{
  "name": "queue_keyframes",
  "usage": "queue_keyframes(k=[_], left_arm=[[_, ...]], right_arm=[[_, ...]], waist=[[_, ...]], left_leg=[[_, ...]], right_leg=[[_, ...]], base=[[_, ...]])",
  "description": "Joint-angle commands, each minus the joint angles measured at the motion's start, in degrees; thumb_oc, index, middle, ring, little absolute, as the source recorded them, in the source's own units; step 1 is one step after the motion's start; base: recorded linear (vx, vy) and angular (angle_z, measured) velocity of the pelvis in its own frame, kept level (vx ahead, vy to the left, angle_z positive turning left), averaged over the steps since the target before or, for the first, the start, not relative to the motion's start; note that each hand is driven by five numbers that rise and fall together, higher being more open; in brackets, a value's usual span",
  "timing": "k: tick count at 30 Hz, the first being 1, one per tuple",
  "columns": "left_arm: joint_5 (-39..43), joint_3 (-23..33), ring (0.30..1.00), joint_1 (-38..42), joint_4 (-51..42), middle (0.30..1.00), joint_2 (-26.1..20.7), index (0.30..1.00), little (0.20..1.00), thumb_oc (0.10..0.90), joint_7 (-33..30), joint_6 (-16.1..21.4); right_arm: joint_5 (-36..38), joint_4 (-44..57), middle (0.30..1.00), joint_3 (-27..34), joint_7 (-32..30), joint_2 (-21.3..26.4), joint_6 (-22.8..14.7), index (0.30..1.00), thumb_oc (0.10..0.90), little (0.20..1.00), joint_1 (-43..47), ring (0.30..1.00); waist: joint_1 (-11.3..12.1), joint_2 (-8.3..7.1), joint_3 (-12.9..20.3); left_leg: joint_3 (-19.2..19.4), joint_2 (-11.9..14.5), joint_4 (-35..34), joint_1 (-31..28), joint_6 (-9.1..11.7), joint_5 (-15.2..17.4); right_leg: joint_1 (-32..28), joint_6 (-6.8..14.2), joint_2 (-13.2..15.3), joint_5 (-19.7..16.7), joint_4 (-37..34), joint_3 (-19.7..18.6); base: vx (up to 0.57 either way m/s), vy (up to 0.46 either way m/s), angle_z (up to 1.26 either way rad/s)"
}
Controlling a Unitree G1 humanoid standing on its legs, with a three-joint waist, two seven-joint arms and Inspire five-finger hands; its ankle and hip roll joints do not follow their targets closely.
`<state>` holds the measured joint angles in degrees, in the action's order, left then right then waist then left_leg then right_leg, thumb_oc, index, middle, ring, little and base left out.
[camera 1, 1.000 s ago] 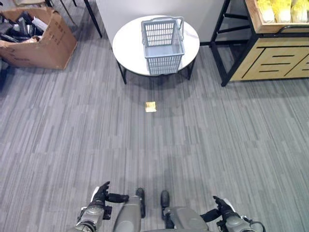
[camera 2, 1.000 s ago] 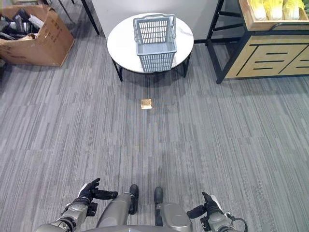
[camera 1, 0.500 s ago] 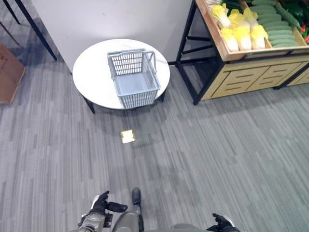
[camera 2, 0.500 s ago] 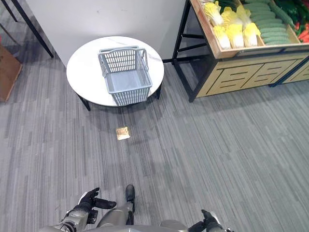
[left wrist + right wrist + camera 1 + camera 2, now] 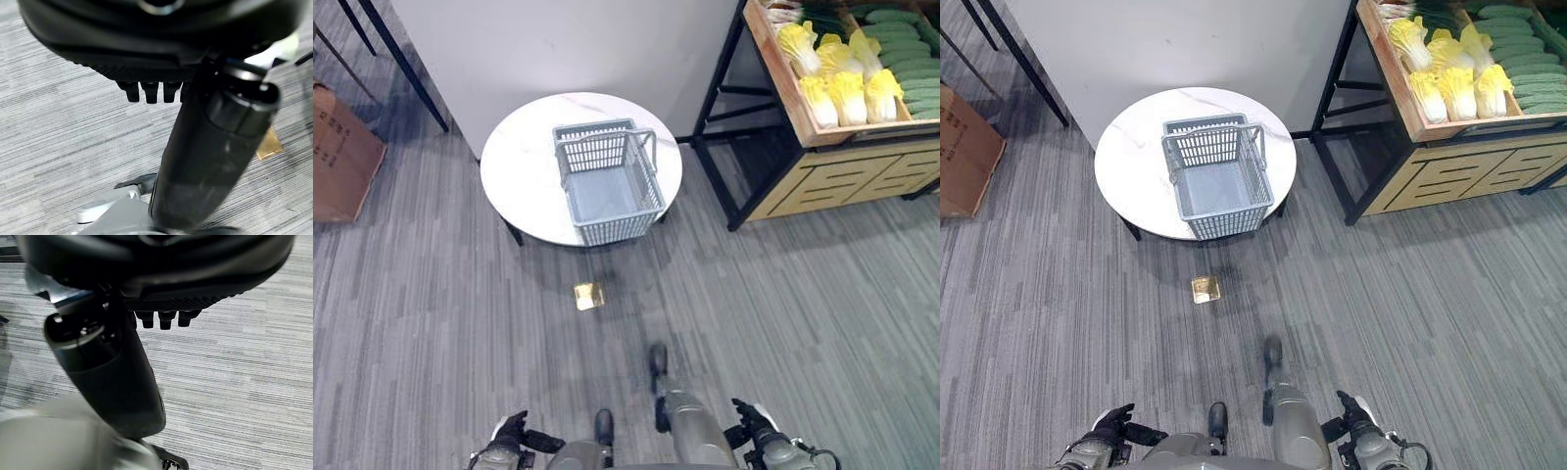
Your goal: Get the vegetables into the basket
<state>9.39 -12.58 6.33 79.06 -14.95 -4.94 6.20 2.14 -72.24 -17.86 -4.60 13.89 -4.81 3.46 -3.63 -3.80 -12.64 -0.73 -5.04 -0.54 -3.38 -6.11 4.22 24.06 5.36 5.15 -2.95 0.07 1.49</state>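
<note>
Basket (image 5: 610,184) sitting empty on round white surface (image 5: 522,171), cabbages (image 5: 842,83) lying well right of basket in wooden crate. Left hand (image 5: 510,435) and right hand (image 5: 753,429) hanging low, far short of basket, fingers (image 5: 149,91) relaxed apart, gripping nothing.

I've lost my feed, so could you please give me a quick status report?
Both hands, left hand and right hand, open, empty. Basket empty on round table; vegetables on shelf. Small tan item on floor ahead.
</note>
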Motion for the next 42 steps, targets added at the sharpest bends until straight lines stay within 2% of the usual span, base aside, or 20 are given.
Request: queue_keyframes(k=[1, 3, 4, 7, 9, 10, 12, 15, 16, 17, 18, 20, 21, 22, 24, 27, 31, 35, 42], left_arm=[[-1.59, 0.94, 1.0, -0.44, -1.38, 1.0, -0.8, 1.0, 1.0, 0.9, 0.33, 1.52], [-1.45, 0.94, 1.0, -0.41, -1.29, 1.0, -0.73, 1.0, 1.0, 0.9, 0.32, 1.49], [-1.13, 1.15, 1.0, -0.62, -1.29, 1.0, -0.59, 1.0, 1.0, 0.9, 0.28, 1.43], [-0.45, 1.29, 1.0, -0.6, -1.61, 1.0, -0.27, 1.0, 1.0, 0.9, 0.29, 1.5], [0.1, 0.74, 1.0, -0.09, -2.37, 1.0, 0.3, 1.0, 1.0, 0.9, -0.12, 1.6], [0.5, 0.61, 1.0, 0.07, -2.63, 1.0, 0.6, 1.0, 1.0, 0.9, -0.24, 1.86], [1.28, 0.45, 1.0, 0.43, -3.07, 1.0, 0.57, 1.0, 1.0, 0.9, -0.38, 1.95], [1.2, 0.04, 1.0, 0.72, -3.33, 1.0, 0.46, 1.0, 1.0, 0.9, -0.7, 2.1], [0.6, -0.54, 1.0, 1.01, -3.44, 1.0, 0.28, 1.0, 1.0, 0.9, -1.12, 2.24], [0.6, -0.54, 1.0, 1.01, -3.44, 1.0, 0.28, 1.0, 1.0, 0.9, -1.12, 2.24], [0.4, -0.7, 1.0, 0.92, -3.61, 1.0, 0.05, 1.0, 1.0, 0.9, -1.54, 2.35], [0.72, -0.59, 1.0, 0.86, -3.76, 1.0, -0.58, 1.0, 1.0, 0.9, -2.28, 2.67], [1.4, -1.32, 1.0, 15.14, 1.19, 1.0, -8.42, 1.0, 1.0, 0.9, -0.51, -1.52], [1.61, -1.06, 1.0, 9.96, -0.97, 1.0, -5.33, 1.0, 1.0, 0.9, -0.75, -0.06], [0.06, 0.02, 1.0, 5.53, -0.76, 1.0, -3.25, 1.0, 1.0, 0.9, -1.53, 0.84], [-1.42, 0.48, 1.0, 3.84, 0.0, 1.0, -1.96, 1.0, 1.0, 0.9, -1.92, 0.92], [-2.15, -0.01, 1.0, 2.82, -0.4, 1.0, -1.44, 1.0, 1.0, 0.9, -2.12, 1.04], [-1.71, 0.78, 1.0, 1.65, -0.39, 1.0, -1.9, 1.0, 1.0, 0.9, -1.91, 1.07], [-1.86, 1.58, 1.0, -0.16, 0.63, 1.0, -1.28, 1.0, 1.0, 0.9, -0.87, 0.69]], right_arm=[[0.16, 0.14, 1.0, 0.17, -0.23, 1.91, -0.48, 1.0, 0.9, 1.0, 1.26, 1.0], [0.06, 0.2, 1.0, -0.06, -0.17, 2.05, -0.49, 1.0, 0.9, 1.0, 1.46, 1.0], [-0.26, 0.47, 1.0, -0.5, -0.04, 2.53, -0.58, 1.0, 0.9, 1.0, 1.39, 1.0], [-0.1, 0.65, 1.0, -0.63, -0.05, 3.16, -0.77, 1.0, 0.9, 1.0, 1.29, 1.0], [0.39, 0.14, 1.0, -0.26, -0.73, 4.47, -0.99, 1.0, 0.9, 1.0, 1.63, 1.0], [0.48, -0.58, 1.0, -0.03, -0.91, 4.75, -1.15, 1.0, 0.9, 1.0, 1.57, 1.0], [0.77, -1.24, 1.0, 0.41, -1.17, 5.29, -1.04, 1.0, 0.9, 1.0, 1.3, 1.0], [1.1, -2.04, 1.0, 1.04, -1.49, 5.66, -0.92, 1.0, 0.9, 1.0, 1.04, 1.0], [1.34, -2.61, 1.0, 1.41, -1.87, 5.77, -0.89, 1.0, 0.9, 1.0, 1.03, 1.0], [1.34, -2.61, 1.0, 1.41, -1.87, 5.77, -0.9, 1.0, 0.9, 1.0, 1.03, 1.0], [1.23, -2.67, 1.0, 1.41, -2.08, 5.82, -0.82, 1.0, 0.9, 1.0, 0.88, 1.0], [1.06, -3.13, 1.0, 1.61, -2.65, 5.82, -0.88, 1.0, 0.9, 1.0, 0.72, 1.0], [-0.34, -3.57, 1.0, 0.34, -0.08, 7.49, 0.08, 1.0, 0.9, 1.0, 2.22, 1.0], [-0.2, -3.36, 1.0, 0.1, -1.4, 6.76, 0.45, 1.0, 0.9, 1.0, 1.86, 1.0], [-1.21, -3.8, 1.0, 0.73, -1.66, 5.66, 0.52, 1.0, 0.9, 1.0, 0.96, 1.0], [-1.35, -4.25, 1.0, 1.49, -2.0, 4.54, 0.43, 1.0, 0.9, 1.0, 0.46, 1.0], [-1.41, -3.96, 1.0, 1.72, -1.82, 2.59, 0.64, 1.0, 0.9, 1.0, 0.22, 1.0], [-1.34, -3.44, 1.0, 1.44, -1.48, 1.79, 0.63, 1.0, 0.9, 1.0, 0.22, 1.0], [-2.34, -3.77, 1.0, 1.81, -1.72, 1.98, 0.83, 1.0, 0.9, 1.0, -0.17, 1.0]], waist=[[-0.63, 0.14, -0.23], [-0.66, 0.23, 0.0], [-0.71, 0.67, 0.82], [-0.88, 1.11, 1.1], [-0.64, 1.19, 0.16], [-0.47, 1.16, -0.09], [-0.06, 1.12, -0.55], [0.09, 0.95, -0.72], [0.4, 0.95, -0.75], [0.4, 0.95, -0.76], [0.54, 1.03, -0.49], [1.38, 1.56, -0.58], [-1.32, 1.83, 0.9], [-0.48, 1.44, 0.98], [-0.04, 1.16, 1.44], [-0.18, 0.58, 1.82], [-0.57, -0.26, 1.85], [-0.06, -0.34, 1.63], [0.34, -0.69, 2.43]], left_leg=[[1.09, 1.73, 4.87, 3.11, 5.29, 3.39], [0.95, 1.94, 5.03, 2.9, 5.49, 3.69], [0.05, 3.06, 6.05, 2.23, 6.5, 4.27], [-0.18, 3.96, 10.23, 3.01, 7.6, 4.16], [0.68, 5.39, 21.71, 7.2, 9.83, 1.29], [0.83, 5.47, 25.04, 8.26, 10.37, -0.35], [1.07, 5.93, 26.52, 10.93, 10.56, -2.53], [2.29, 6.31, 23.9, 13.55, 9.84, -1.92], [2.4, 6.56, 20.22, 15.11, 9.29, -0.76], [2.41, 6.56, 20.22, 15.1, 9.29, -0.76], [2.01, 7.44, 16.62, 15.93, 9.33, -1.11], [0.32, 10.11, 10.15, 16.48, 10.29, -5.45], [1.49, 12.0, 7.32, 15.2, 11.03, -6.92], [0.76, 11.71, 8.03, 15.09, 10.72, -6.38], [0.91, 11.19, 7.25, 14.61, 10.34, -5.97], [2.04, 10.05, 6.54, 13.96, 9.64, -5.38], [5.23, 8.14, 6.41, 13.39, 7.52, -3.66], [6.58, 7.33, 6.49, 13.07, 6.44, -2.62], [8.12, 7.66, 5.91, 10.8, 6.23, -2.12]], right_leg=[[-7.34, 2.61, 0.95, -6.6, 2.63, -0.59], [-7.43, 2.36, 0.66, -6.97, 2.68, -0.16], [-7.94, 1.51, -0.63, -5.78, 3.68, 0.34], [-8.41, 0.51, -1.49, -4.34, 4.68, 1.09], [-10.48, -1.65, -2.4, -2.16, 5.49, 2.21], [-11.37, -2.23, -2.6, -1.5, 5.49, 2.65], [-12.8, -2.81, -2.52, -0.43, 5.28, 3.08], [-13.69, -2.76, -2.08, 0.5, 4.94, 3.24], [-14.01, -2.49, -1.82, 1.58, 5.16, 3.13], [-14.01, -2.49, -1.82, 1.58, 5.16, 3.13], [-14.25, -2.25, -1.65, 1.99, 5.22, 2.81], [-15.28, -1.87, -1.66, 2.65, 5.13, 1.73], [-16.03, -1.31, -2.4, 2.98, 4.9, -1.2], [-16.79, -1.19, -1.9, 2.95, 4.58, -2.2], [-17.18, -0.88, -1.49, 3.25, 4.75, -2.97], [-16.94, -0.21, -0.59, 3.11, 5.61, -3.86], [-15.58, 1.98, 1.86, 0.95, 5.72, -6.03], [-14.67, 2.96, 3.08, -0.47, 6.17, -5.04], [-15.6, 3.38, 3.3, -1.23, 6.01, -2.44]], base=[[0.26, -0.216, 0.7], [0.2, -0.188, 0.42], [0.21, -0.203, 0.17], [0.17, -0.182, 0.05], [0.15, -0.207, 0.07], [0.15, -0.182, 0.18], [0.11, -0.098, 0.12], [0.09, -0.019, 0.23], [0.12, 0.011, 0.32], [0.15, 0.056, 0.22], [0.18, 0.11, 0.1], [0.28, 0.208, -0.03], [0.29, 0.276, -0.16], [0.27, 0.269, -0.26], [0.13, 0.215, -0.8], [0.07, 0.211, -0.81], [0.01, 0.287, -0.24], [-0.01, 0.13, -0.17], [0.03, 0.032, -0.13]])
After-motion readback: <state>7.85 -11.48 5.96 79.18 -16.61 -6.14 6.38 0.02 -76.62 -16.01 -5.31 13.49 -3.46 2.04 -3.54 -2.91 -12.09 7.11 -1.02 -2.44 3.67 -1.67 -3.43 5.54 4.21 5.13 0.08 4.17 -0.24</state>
